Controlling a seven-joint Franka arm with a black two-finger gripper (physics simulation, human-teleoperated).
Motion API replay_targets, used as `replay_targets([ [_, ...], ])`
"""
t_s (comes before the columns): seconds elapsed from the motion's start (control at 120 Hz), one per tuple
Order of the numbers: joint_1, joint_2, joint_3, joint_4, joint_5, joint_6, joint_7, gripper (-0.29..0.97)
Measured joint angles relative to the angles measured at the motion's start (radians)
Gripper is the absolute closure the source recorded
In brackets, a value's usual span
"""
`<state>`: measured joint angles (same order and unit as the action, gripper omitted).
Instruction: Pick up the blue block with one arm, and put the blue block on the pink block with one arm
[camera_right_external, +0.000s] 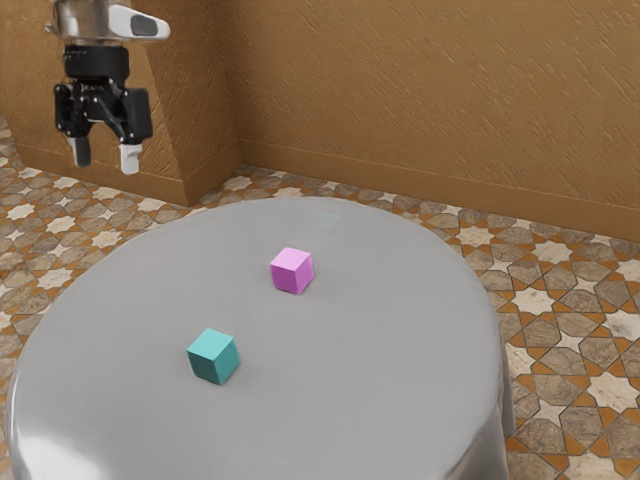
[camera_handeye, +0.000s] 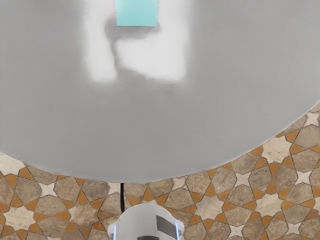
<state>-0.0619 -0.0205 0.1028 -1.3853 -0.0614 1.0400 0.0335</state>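
Grey and glossy, the round surface (camera_right_external: 420, 340) is seen to carry two cubes. The blue block (camera_right_external: 213, 356), teal in shade, is set in the lower left part of the exterior frame, well in from the edge of the surface. The pink block (camera_right_external: 292, 270) is set close to the centre of the frame, up and to the right of the blue one. Bare surface is left between the two, so they are not in contact, and each is rested flat with a corner turned toward the camera.

The end effector (camera_right_external: 105, 158) is held in the upper left corner of the exterior frame, high above the level of the surface and well apart from both cubes. Its fingers are spread and pointed downward, and nothing is held between them. In the wrist view the blue block (camera_handeye: 137, 12) is seen well ahead of the hand, across a broad stretch of surface, while the patterned tiled floor (camera_handeye: 240, 200) is seen beneath the hand.

The first step, the pick-up of the blue block, is judged not yet to be under way; only the approach is in hand. For the next move, the end effector would need to be carried across toward the lower left centre of the exterior frame and brought directly over the blue block. The wrist would probably not need to be turned for the fingers to be lined up with two opposite flat faces of the cube, before any descent is made with the fingers spread.
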Motion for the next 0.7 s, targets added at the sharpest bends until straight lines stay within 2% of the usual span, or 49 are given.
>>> replay_targets([
  [0.133, 0.062, 0.013, 0.012, -0.045, -0.014, 0.208, 0.015, 0.02],
  [0.283, 0.13, 0.07, 0.007, -0.356, -0.03, 0.522, 0.02, 0.02],
  [0.342, 0.112, 0.097, -0.008, -0.457, -0.031, 0.651, 0.018, 0.02],
  [0.408, 0.022, 0.134, -0.021, -0.558, -0.031, 0.801, 0.015, 0.02],
  [0.483, -0.041, 0.123, -0.038, -0.679, -0.034, 0.955, 0.013, 0.03],
  [0.583, -0.023, 0.087, -0.042, -0.773, -0.041, 1.099, 0.01, 0.03],
  [0.7, 0.007, 0.089, -0.044, -0.827, -0.045, 1.2, 0.008, 0.02],
])
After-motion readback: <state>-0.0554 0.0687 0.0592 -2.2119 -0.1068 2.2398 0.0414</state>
